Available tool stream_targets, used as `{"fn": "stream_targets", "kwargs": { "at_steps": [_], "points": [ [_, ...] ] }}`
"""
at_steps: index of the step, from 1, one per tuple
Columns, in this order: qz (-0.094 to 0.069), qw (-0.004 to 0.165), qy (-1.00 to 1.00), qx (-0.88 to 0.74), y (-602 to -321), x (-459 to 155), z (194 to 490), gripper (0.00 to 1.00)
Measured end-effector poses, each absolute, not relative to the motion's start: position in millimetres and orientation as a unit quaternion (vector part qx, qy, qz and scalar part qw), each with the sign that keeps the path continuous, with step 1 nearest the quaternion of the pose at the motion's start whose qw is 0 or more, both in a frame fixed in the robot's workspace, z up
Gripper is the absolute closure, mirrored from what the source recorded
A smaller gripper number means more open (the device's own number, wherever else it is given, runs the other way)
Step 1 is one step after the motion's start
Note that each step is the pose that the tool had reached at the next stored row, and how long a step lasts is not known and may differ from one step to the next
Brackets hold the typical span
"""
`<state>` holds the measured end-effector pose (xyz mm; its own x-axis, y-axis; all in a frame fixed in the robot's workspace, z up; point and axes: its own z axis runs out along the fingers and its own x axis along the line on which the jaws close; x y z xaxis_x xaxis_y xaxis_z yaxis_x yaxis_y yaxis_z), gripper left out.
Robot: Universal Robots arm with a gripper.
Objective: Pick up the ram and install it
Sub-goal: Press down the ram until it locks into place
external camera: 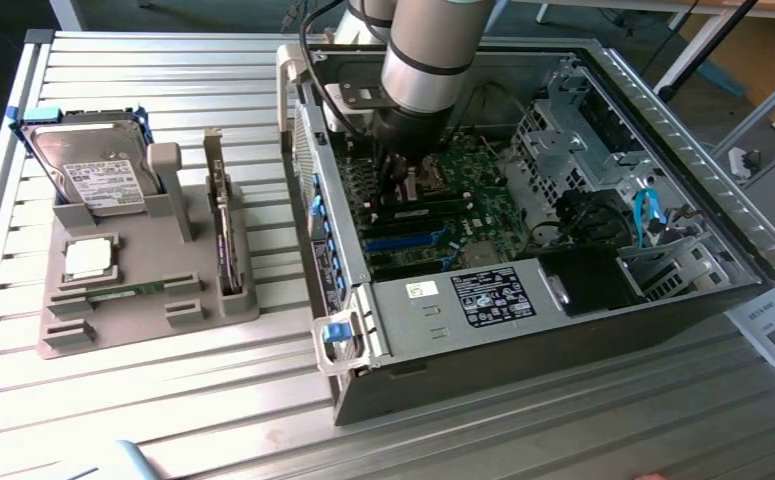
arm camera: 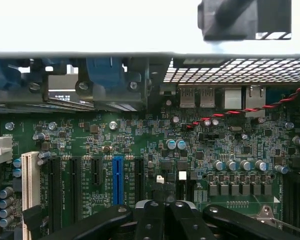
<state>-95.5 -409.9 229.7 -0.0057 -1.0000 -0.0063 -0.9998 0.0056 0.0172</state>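
The jaws are closed with nothing visibly between them, low over the motherboard inside the computer case. The ram lies in the grey holder on the counter, at nine o'clock from the case. Any sideways drift could knock the capacitors or slots.

The exterior view looks steeply down from high above the counter onto the open computer case. The wrist view sits close above the green motherboard inside that case; both views share this board.
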Motion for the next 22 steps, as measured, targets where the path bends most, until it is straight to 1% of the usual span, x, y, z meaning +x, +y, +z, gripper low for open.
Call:
{"fn": "stream_targets", "kwargs": {
  "at_steps": [9, 17, 22],
  "points": [
    [-0.008, 0.004, -0.709, 0.705, -410, -96, 244, 0.89],
    [-0.007, 0.006, -0.709, 0.705, -410, -96, 267, 0.89],
    [-0.006, 0.006, -0.709, 0.705, -410, -95, 274, 0.89]
  ]
}}
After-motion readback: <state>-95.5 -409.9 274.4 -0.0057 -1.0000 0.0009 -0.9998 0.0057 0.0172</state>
